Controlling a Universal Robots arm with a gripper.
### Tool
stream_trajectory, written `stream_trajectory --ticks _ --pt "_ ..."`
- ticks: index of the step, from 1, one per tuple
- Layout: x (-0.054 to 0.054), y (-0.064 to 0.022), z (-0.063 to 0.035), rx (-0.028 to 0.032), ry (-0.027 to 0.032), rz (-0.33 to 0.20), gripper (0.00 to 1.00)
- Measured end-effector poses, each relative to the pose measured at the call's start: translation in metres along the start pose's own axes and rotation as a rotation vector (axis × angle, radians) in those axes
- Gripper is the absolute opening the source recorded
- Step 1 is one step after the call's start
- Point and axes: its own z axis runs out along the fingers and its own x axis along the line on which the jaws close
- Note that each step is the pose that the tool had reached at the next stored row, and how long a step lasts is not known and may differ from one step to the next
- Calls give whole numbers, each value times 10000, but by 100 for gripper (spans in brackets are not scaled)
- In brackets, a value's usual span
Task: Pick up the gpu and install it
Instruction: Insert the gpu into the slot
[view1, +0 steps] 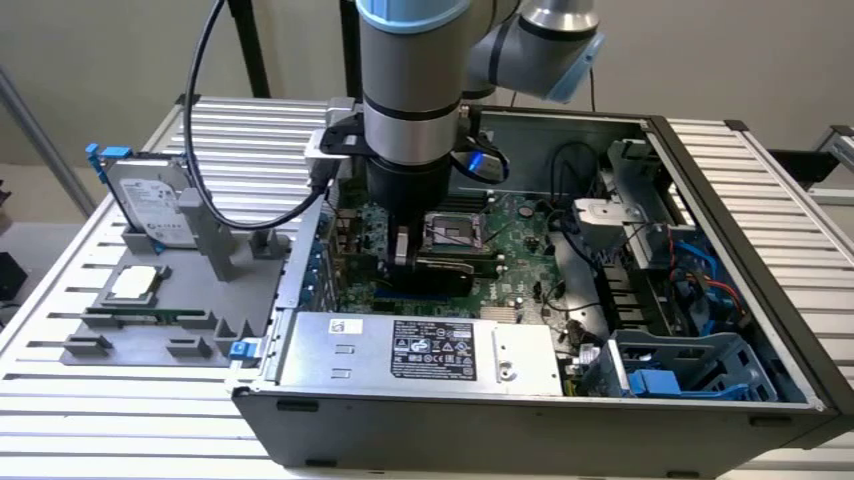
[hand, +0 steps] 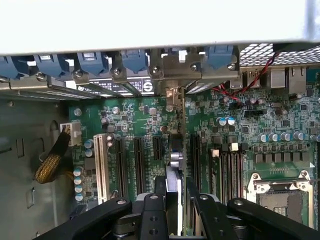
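Black claw (hand: 172, 202) closed on thin dark-green gpu card (hand: 173, 165), held edge-on over green motherboard (hand: 240, 135) slots inside grey PC case (view1: 534, 420).

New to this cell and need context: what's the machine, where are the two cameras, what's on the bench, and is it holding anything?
The machine is a robot arm reaching down into an open computer case on a slatted table. The exterior view looks at the whole scene from off the arm. The wrist view rides on the arm and looks past the gripper at the motherboard. Beside the case, a grey rack holds a hard drive and a CPU chip. The jaws appear closed on the gpu, a thin card seen edge-on above the expansion slots.
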Motion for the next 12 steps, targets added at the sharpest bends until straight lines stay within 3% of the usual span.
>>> stream_trajectory --ticks 12 --pt "-2 0 38 -28 -37 2 0"
